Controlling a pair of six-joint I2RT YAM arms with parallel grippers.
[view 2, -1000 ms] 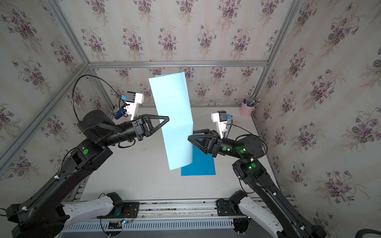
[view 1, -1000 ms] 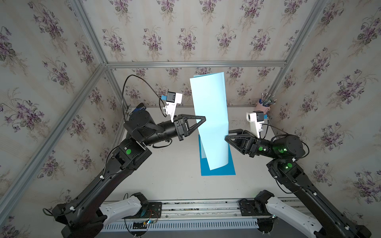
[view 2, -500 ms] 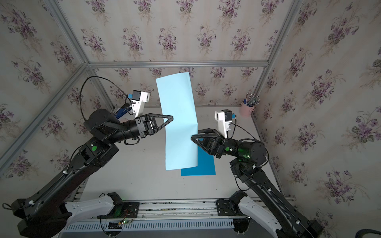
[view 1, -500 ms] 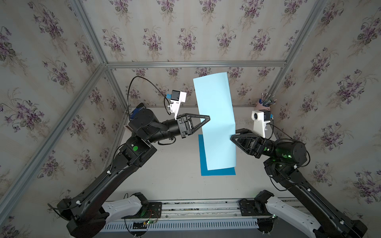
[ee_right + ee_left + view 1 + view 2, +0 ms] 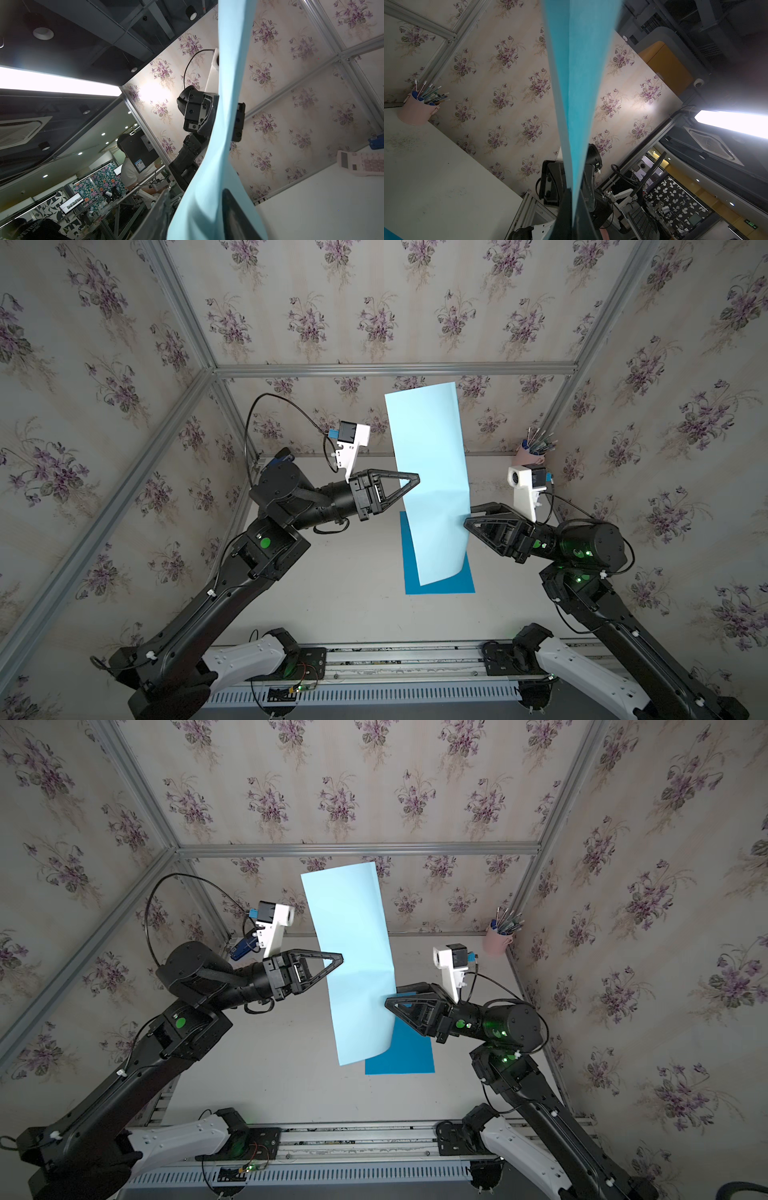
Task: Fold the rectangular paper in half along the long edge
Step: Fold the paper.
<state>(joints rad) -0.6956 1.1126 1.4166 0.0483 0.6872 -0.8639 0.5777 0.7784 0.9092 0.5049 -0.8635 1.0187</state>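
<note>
A sheet of pale blue paper (image 5: 430, 485) (image 5: 353, 965) stands almost upright in mid-air above the white table (image 5: 353, 572), its long edges running from 12 to 6 o'clock in both top views and its lower corner curling slightly. The left gripper (image 5: 417, 480) reaches in from 9 o'clock. Its jaws are clamped tight on the sheet's left long edge about halfway up, and the left wrist view shows the paper rising edge-on from between the closed fingers (image 5: 566, 209). A faint crease crosses the sheet at about the height of that grip. The right gripper (image 5: 468, 516) comes in from 3 o'clock and meets the opposite long edge a little lower down. Its jaws stand partly apart. In the right wrist view the rippled paper passes through the gap between the fingers (image 5: 232, 207), and the two fingers are not pressed together on it. Directly beneath the raised sheet, towards 6 o'clock, a darker blue sheet (image 5: 440, 587) (image 5: 401, 1058) lies flat on the table, partly hidden by the hanging paper. A pink cup of pens (image 5: 530, 454) (image 5: 496, 940) sits in the table's far corner at about 2 o'clock, well apart from both arms. A pink calculator (image 5: 361, 166) shows on the tabletop in the right wrist view only. Floral-papered panels enclose the table on three sides.
</note>
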